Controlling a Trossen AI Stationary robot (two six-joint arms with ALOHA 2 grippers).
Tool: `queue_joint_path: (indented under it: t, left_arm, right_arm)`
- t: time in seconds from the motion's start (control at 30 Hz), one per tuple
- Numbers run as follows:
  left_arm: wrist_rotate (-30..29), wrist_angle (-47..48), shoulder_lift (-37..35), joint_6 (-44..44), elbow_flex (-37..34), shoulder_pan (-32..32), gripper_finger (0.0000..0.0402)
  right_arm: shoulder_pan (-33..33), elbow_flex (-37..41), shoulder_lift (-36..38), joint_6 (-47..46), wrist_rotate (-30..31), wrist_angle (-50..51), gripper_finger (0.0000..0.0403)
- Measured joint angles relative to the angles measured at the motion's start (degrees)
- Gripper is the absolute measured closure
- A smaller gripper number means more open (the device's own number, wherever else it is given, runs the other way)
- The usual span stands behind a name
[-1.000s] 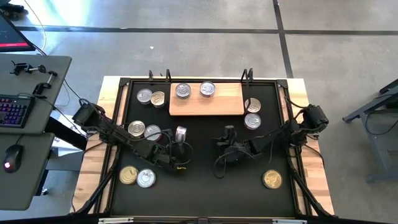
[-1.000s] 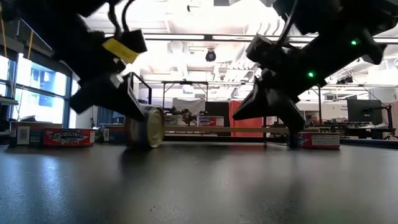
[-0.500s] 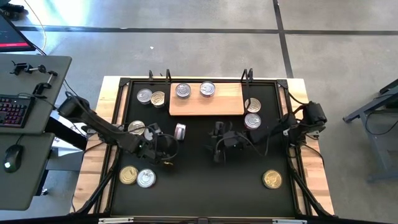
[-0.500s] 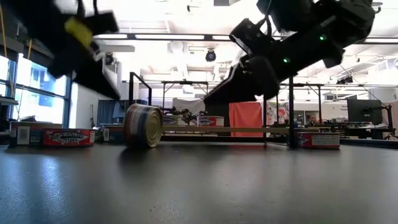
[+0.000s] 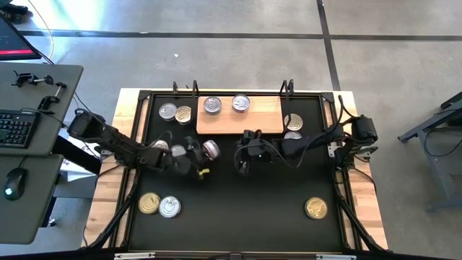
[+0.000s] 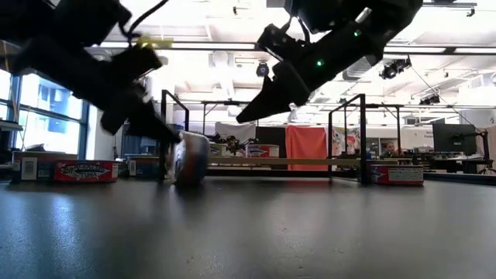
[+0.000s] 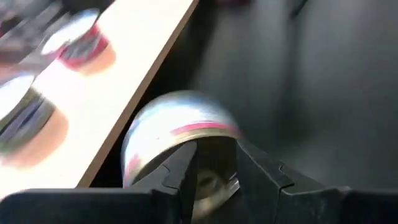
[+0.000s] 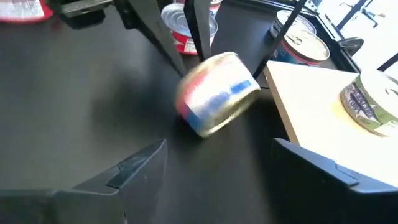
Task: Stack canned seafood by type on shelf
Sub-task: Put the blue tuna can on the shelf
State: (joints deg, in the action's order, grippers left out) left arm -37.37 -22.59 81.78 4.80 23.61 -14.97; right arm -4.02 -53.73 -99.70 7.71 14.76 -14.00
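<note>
One seafood can (image 5: 210, 149) stands on its rim on the black mat, just near of the shelf (image 5: 253, 123); in the right wrist view it looks tipped (image 8: 217, 93). My left gripper (image 5: 201, 154) is open a little, its tips right at this can (image 7: 180, 134). My right gripper (image 5: 242, 153) hovers above the mat to the can's right, open wide (image 8: 227, 165) and facing it. Two silver-lidded cans (image 5: 212, 105) (image 5: 240, 103) sit flat on the shelf. My left gripper slants down from the table's left with its fingertips (image 7: 186, 168) at the curved side wall (image 7: 205, 155) of the can standing on its rim. I cannot tell whether they touch it.
Other cans lie flat on the mat: two at the far left (image 5: 175, 113), two under my left arm (image 5: 160, 146), two at the near left (image 5: 159, 205), two right of the shelf (image 5: 293, 128), and a gold one at the near right (image 5: 315, 209).
My left gripper has let go of the can, drawn back toward the table's left, then come back to it. The can stays on its rim, shifted slightly toward the shelf. My right gripper has risen off the mat and moved toward the far left, nearer the can.
</note>
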Motion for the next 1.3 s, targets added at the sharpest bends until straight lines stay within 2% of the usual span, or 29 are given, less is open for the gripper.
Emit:
queue_joint_path:
  t: [0.1, 0.17, 0.23, 0.43, 0.63, 0.73, 0.83, 1.0, 1.3]
  left_arm:
    - [8.56, -9.96, 0.02, -6.54, -0.37, 1.97, 0.0302]
    - [11.18, -12.94, -0.19, -10.14, -0.32, 2.15, 0.0302]
    - [10.18, -12.83, -0.54, -12.63, -0.02, 1.44, 0.0302]
    - [-0.72, -4.11, -2.19, -12.11, 2.62, -0.43, 0.0300]
    - [-0.62, 5.27, -2.78, -10.54, 4.61, 1.46, 0.0270]
    - [-0.31, 8.76, -2.78, -5.16, 5.39, 2.93, 0.0246]
    - [3.70, 10.99, -2.59, -0.42, 5.32, 4.72, 0.0221]
    - [13.16, 9.57, -0.45, -0.72, 5.33, 7.68, 0.0191]
    - [14.94, 5.09, 5.70, -2.64, 5.25, 9.88, 0.0183]
  right_arm:
    - [-1.01, -0.14, 0.00, -1.24, -0.02, 0.29, 0.0122]
    - [-1.75, -0.14, 0.00, -1.17, -0.02, 0.69, 0.0122]
    - [-2.42, -0.14, 0.00, -0.76, -0.02, 1.39, 0.0122]
    - [-3.56, -0.14, -0.99, -3.13, 0.16, 1.93, 0.0122]
    - [-3.64, -0.14, -6.15, -8.02, 2.36, -2.31, 0.0122]
    - [-3.65, -0.24, -9.58, -10.13, 8.51, -4.87, 0.0122]
    - [-3.13, -1.34, -11.92, -12.21, 13.55, -5.48, 0.0122]
    - [-1.06, -4.43, -14.76, -10.10, 6.63, -7.14, 0.0122]
    - [-0.10, -10.24, -18.56, -1.59, 5.88, -7.27, 0.0122]
